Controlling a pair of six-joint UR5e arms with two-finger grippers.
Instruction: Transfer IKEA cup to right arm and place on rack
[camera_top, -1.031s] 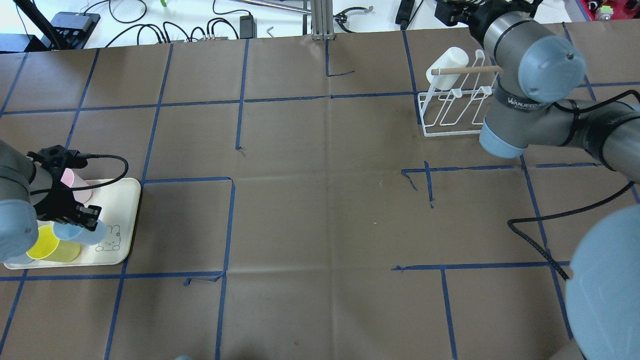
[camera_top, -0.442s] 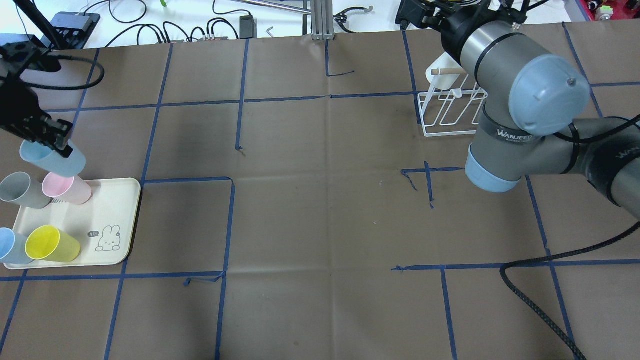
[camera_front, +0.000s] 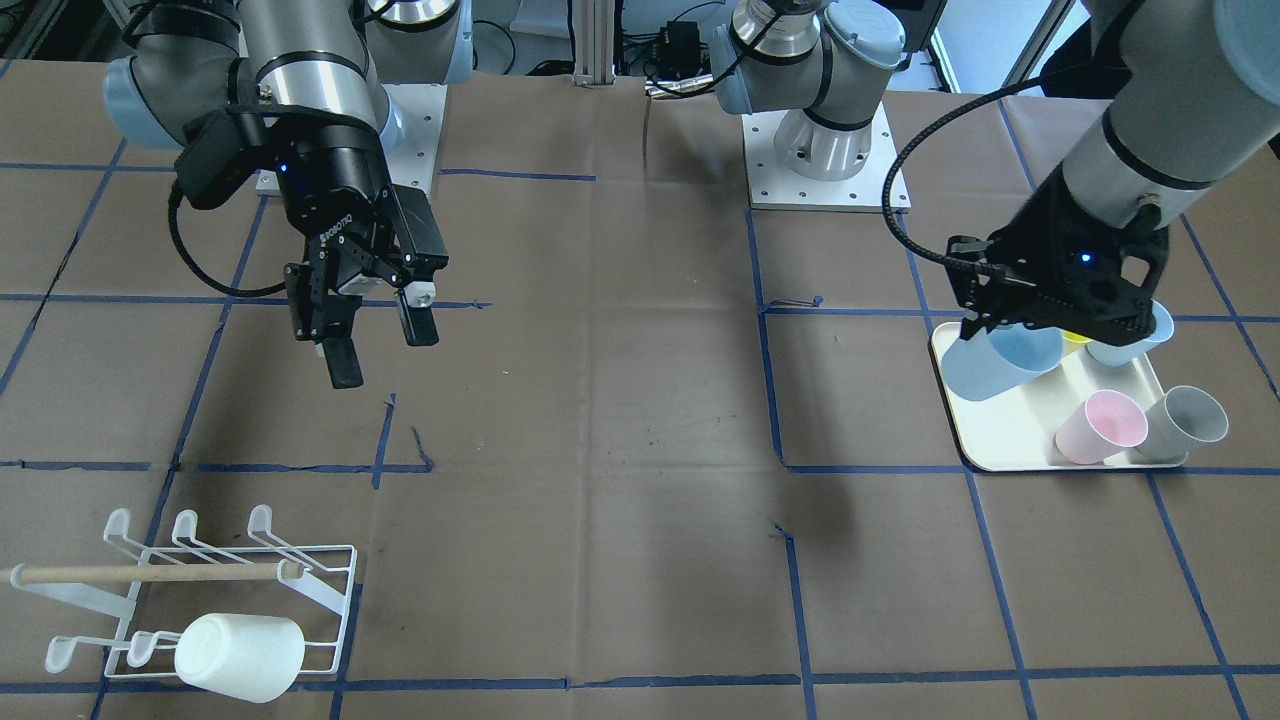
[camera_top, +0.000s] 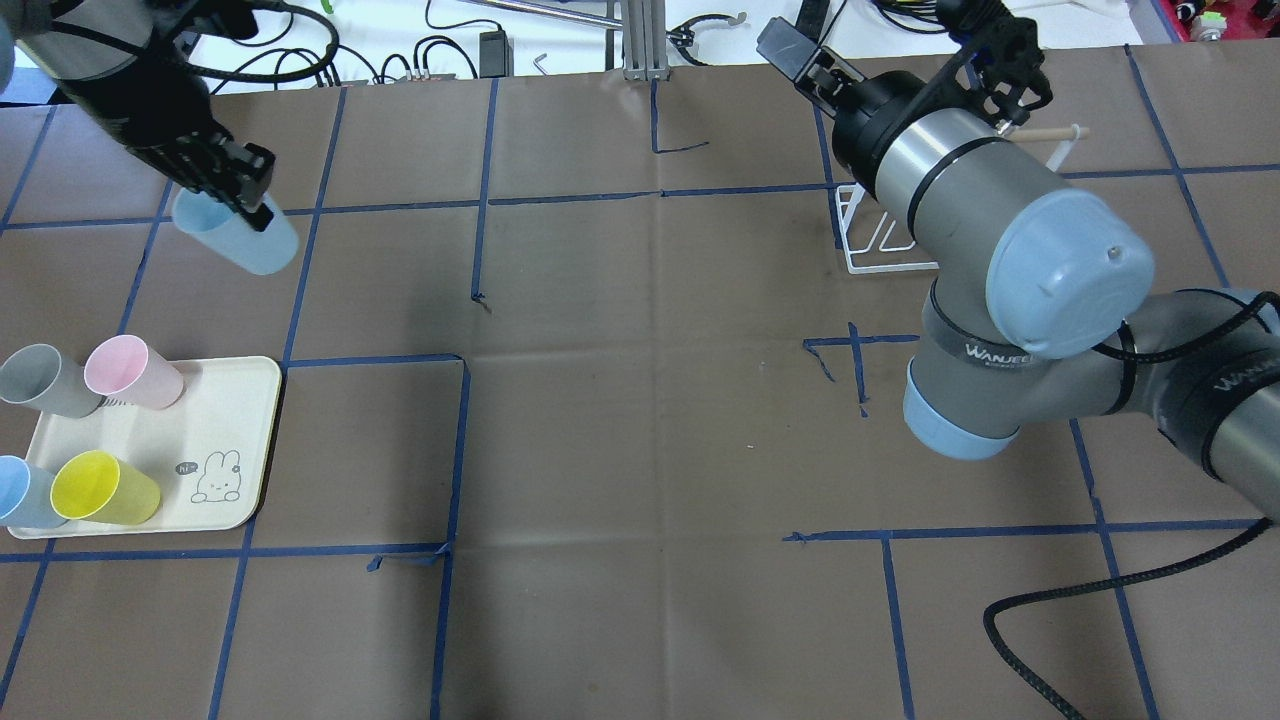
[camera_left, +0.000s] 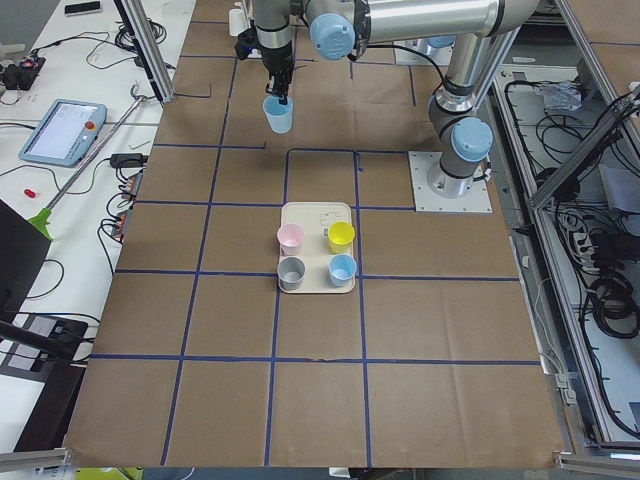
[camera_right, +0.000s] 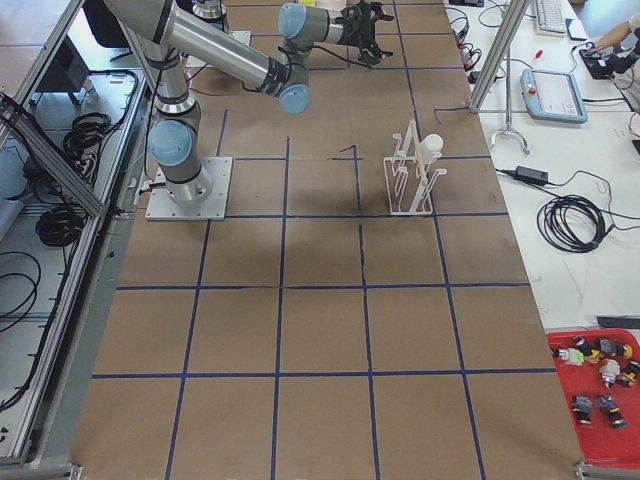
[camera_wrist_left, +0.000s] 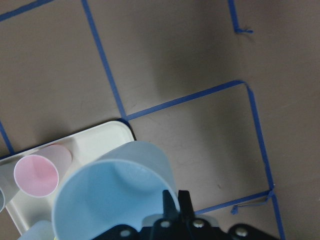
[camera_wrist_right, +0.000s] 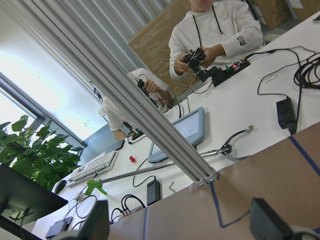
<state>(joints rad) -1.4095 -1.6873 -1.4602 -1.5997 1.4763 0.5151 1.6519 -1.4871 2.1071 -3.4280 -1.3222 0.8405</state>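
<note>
— What sits closest to the robot?

— A matte cream tray with rounded corners. It lies on creased brown paper gridded with blue tape. Four smooth, tapered cups stand mouth-up on it: a grey tumbler, a pink tumbler, a yellow tumbler and a blue tumbler.

— And the cup to be handed over?

— Farther out, off the tray. The left gripper is pinched on the rim of the pale-blue cup. The cup is thin-walled and hangs tilted in the air above the paper.

— The other pincer?

— The right gripper is black and blocky. It hangs over the paper with its fingers spread wide and nothing between them, well apart from the cup.

— The rack?

— Farthest, toward the table's far edge. The rack is thin white wire with looped prongs. A pale wooden dowel runs across it, and a glossy white cup rests tilted on the prongs.
</note>
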